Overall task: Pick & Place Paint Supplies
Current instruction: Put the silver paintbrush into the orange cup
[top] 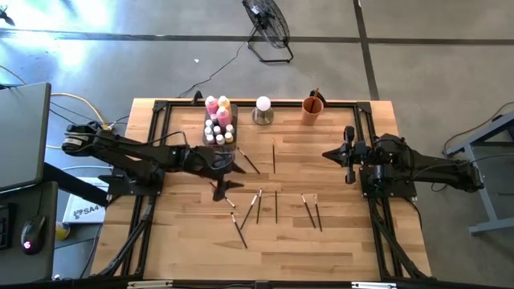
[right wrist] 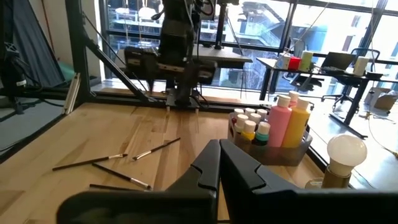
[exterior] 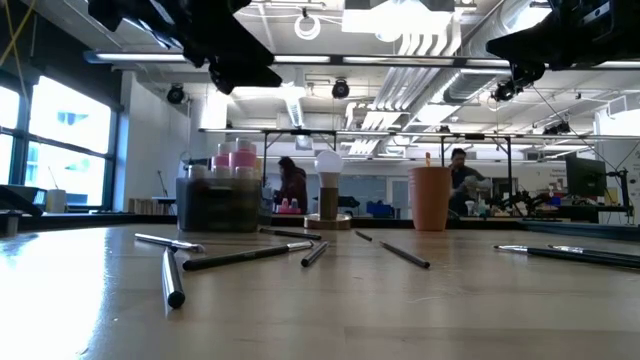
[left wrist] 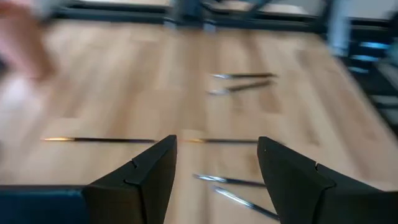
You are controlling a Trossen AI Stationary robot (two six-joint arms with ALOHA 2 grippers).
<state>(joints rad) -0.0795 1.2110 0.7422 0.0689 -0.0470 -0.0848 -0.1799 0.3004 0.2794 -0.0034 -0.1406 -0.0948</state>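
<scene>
Left gripper: the dark two-finger left gripper (top: 227, 164) hangs over the wooden table (top: 337, 249), left of centre, just near of the bottle tray; its fingers (left wrist: 149, 180) stand partly open with nothing between them.
Right gripper: the dark right gripper (top: 331, 154) waits above the table's right side, fingers pressed together and holding nothing.
Paint bottles: the tall pink bottle (right wrist: 279, 124) and yellow bottle (right wrist: 297, 126) stand upright with the tiny white-capped bottles (right wrist: 249, 122) in a clear tray (right wrist: 292, 151) at the far edge, left of centre.
Paintbrushes: thin dark-handled paintbrushes (top: 258, 205) lie scattered flat across the middle of the table, apart from both grippers; one (top: 273, 158) lies just right of the left gripper.
Other items: a white ball on a metal base (top: 263, 110) stands right of the tray, and an orange cup (top: 312, 110) stands farther right along the far edge.
Background: two people show in the room beyond the table.
</scene>
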